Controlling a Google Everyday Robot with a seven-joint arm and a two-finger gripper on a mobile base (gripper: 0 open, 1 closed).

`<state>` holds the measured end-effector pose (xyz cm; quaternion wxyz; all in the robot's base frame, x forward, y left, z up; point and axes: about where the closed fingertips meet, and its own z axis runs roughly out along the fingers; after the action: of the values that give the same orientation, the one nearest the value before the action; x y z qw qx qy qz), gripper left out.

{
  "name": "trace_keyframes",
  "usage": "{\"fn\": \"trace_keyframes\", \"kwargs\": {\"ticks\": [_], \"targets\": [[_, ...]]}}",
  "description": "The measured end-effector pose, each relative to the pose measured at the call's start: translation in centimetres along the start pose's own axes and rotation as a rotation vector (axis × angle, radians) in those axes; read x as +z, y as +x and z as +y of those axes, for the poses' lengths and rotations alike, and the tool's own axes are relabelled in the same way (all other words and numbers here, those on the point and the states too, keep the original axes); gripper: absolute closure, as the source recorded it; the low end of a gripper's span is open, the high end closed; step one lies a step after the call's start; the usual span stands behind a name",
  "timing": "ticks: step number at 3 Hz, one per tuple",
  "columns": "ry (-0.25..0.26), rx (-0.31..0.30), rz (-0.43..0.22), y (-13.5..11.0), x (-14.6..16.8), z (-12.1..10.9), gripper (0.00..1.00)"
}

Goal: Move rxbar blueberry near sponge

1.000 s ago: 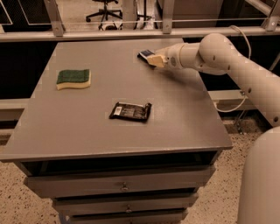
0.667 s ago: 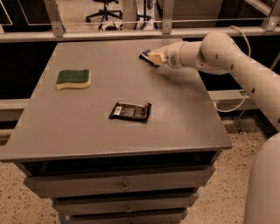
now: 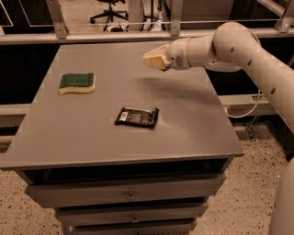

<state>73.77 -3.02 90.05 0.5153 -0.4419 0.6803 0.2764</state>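
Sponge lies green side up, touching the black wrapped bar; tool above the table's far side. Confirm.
Not touching: the camera view shows the sponge lying apart from the black wrapped bar. It is green side up, and the tool is above the far side of the table.

floor: speckled terrazzo (image 3: 243, 197)
table: grey top (image 3: 92, 133), drawers (image 3: 131, 195) beneath
back: metal railing (image 3: 92, 36), office chair (image 3: 109, 11) beyond
gripper (image 3: 154, 58): above table's far right part
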Motion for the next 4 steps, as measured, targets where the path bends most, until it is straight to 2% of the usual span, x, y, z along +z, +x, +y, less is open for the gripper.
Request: {"fn": "trace_keyframes", "kwargs": {"ticks": [1, 2, 3, 4], "targets": [[-0.087, -0.008, -0.001, -0.1, -0.1, 1.5, 0.83], [-0.069, 0.001, 0.003, 0.5, -1.4, -0.1, 0.59], [0.015, 0.007, 0.018, 0.5, -2.0, -3.7, 0.28], [0.065, 0.017, 0.042, 0.8, -1.8, -5.8, 0.05]]}}
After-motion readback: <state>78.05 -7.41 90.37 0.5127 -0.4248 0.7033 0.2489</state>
